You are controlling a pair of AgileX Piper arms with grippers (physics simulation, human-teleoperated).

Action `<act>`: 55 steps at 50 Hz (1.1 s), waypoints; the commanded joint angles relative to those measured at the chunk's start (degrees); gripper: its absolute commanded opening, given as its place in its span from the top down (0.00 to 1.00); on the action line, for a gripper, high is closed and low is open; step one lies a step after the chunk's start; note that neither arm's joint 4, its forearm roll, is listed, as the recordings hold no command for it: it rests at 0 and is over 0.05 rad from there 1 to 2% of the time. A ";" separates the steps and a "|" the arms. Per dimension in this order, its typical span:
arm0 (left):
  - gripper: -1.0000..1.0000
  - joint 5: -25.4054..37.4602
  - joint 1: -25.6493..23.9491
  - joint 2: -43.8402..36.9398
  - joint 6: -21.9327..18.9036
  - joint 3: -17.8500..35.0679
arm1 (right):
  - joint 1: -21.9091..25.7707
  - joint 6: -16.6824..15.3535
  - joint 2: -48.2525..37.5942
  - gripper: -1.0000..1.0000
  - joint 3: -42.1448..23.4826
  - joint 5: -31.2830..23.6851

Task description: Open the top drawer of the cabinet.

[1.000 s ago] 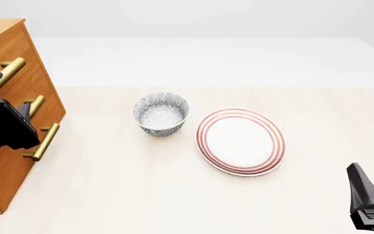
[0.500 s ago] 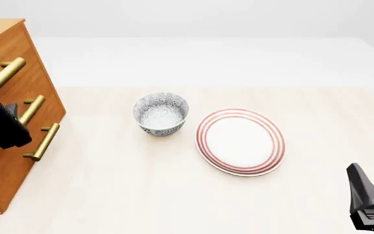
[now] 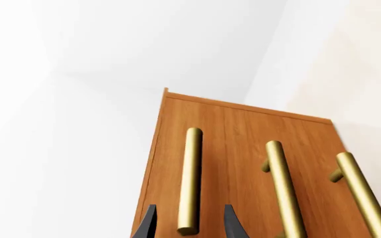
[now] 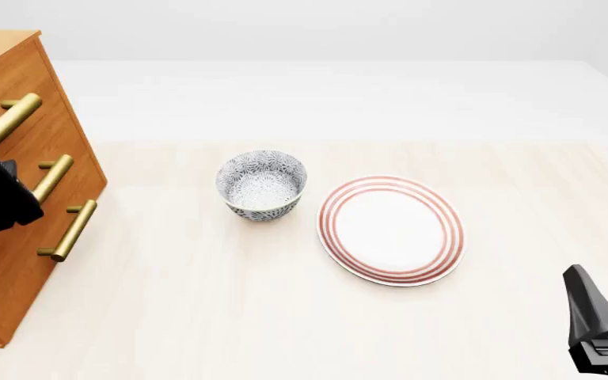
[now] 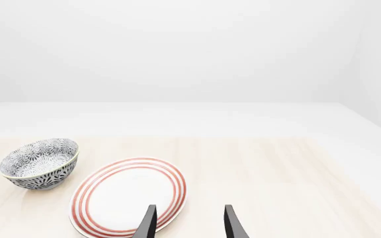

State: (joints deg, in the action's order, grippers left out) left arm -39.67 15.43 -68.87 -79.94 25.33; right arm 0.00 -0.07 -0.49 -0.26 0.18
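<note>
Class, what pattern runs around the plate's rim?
Concentric red rings on the white plate, clearest in the front view.

Pale table in a plain white room

A light, cream-coloured wooden table (image 4: 283, 317) with faint grain fills the near part of the front view; its far edge runs straight across, and beyond it lies a white floor (image 4: 336, 95) that meets a bare white wall (image 4: 336, 28) at a soft, barely marked line. The right wrist view shows the same white wall (image 5: 177, 49) rising above the tabletop (image 5: 277, 168), unbroken and featureless. Light is even and diffuse, with only faint, soft shadows on the table surface. Everything beyond the table is uniformly white.
</note>
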 commanded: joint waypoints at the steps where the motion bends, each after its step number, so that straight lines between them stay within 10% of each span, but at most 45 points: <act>1: 0.00 -1.04 1.04 -3.39 1.85 0.64 | -0.02 -0.02 0.18 0.00 0.05 -0.11; 10: 0.00 -1.21 1.17 -3.98 2.04 1.25 | -0.02 -0.04 0.31 0.00 0.11 -0.18; 11: 1.00 -1.01 1.16 -3.52 2.07 1.24 | -0.02 -0.03 0.32 0.00 0.12 -0.16; 55: 1.00 -2.10 -4.41 0.80 -1.63 -3.70 | -0.03 -0.02 -0.37 0.00 0.05 0.44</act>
State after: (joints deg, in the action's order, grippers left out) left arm -42.63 11.71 -69.80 -83.26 24.79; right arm -0.01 -0.08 -0.62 -0.28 0.31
